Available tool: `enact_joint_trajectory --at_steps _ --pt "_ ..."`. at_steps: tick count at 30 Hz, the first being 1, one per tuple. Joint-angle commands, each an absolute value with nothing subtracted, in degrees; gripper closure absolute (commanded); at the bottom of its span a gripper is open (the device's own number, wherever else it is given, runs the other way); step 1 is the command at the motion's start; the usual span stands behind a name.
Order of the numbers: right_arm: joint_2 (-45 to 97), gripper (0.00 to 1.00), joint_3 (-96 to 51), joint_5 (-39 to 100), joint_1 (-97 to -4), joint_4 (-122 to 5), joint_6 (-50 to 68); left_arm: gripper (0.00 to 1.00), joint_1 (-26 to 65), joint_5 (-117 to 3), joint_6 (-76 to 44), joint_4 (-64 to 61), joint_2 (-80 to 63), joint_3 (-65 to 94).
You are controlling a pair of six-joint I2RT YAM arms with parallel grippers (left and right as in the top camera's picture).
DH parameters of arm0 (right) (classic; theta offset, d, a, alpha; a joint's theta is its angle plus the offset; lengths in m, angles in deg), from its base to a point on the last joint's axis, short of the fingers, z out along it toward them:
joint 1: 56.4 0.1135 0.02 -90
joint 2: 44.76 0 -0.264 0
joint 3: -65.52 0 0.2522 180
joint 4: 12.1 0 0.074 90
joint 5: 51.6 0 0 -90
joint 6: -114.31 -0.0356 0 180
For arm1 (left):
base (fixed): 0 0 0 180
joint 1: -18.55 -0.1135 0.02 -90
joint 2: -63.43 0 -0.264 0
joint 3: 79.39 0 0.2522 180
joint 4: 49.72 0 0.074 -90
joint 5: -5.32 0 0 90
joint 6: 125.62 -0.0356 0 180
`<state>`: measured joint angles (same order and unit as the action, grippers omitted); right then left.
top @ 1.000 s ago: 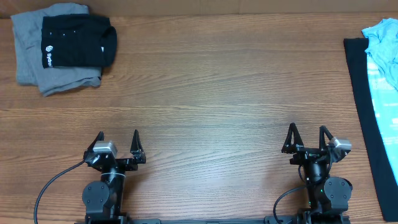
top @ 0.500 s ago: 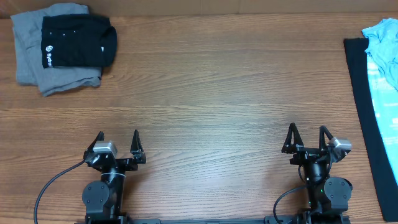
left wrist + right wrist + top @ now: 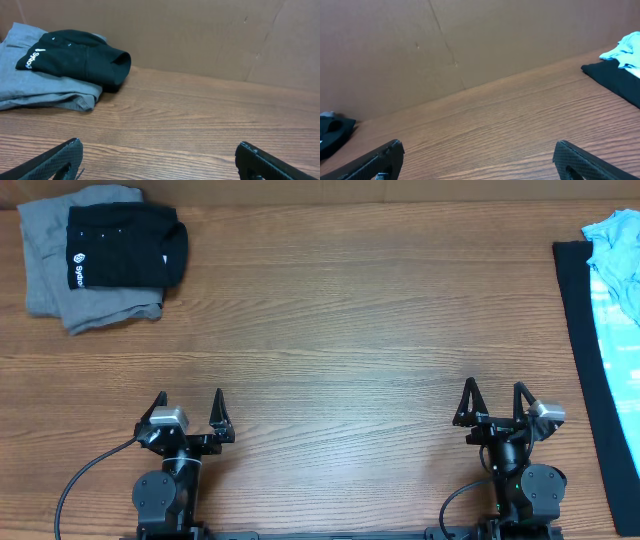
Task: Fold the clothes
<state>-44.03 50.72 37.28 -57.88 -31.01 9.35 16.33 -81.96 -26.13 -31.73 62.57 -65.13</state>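
A folded black T-shirt (image 3: 125, 245) with white lettering lies on a folded grey garment (image 3: 60, 300) at the far left corner; both show in the left wrist view, the black one (image 3: 85, 57) on the grey one (image 3: 35, 85). At the right edge a black garment (image 3: 590, 370) lies spread flat with a light blue garment (image 3: 620, 270) on it; both show in the right wrist view, black (image 3: 615, 80) and blue (image 3: 625, 52). My left gripper (image 3: 190, 415) is open and empty near the front edge. My right gripper (image 3: 493, 407) is open and empty near the front edge.
The wooden table (image 3: 340, 340) spans the view. A brown cardboard wall (image 3: 200, 35) stands along the far edge, also in the right wrist view (image 3: 445, 45). A black cable (image 3: 85, 470) runs from the left arm's base.
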Motion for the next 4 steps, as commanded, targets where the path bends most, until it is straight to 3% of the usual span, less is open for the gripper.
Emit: enact_joint_trajectory --at_steps 1,4 --pt "-44.60 0.00 51.31 37.23 -58.08 -30.66 9.74 0.00 16.81 -82.77 -26.61 -31.66 63.16 -65.35" --pt "-44.60 0.00 51.31 37.21 -58.08 -30.66 9.72 0.00 16.81 -82.77 -26.61 -31.66 63.16 -65.33"
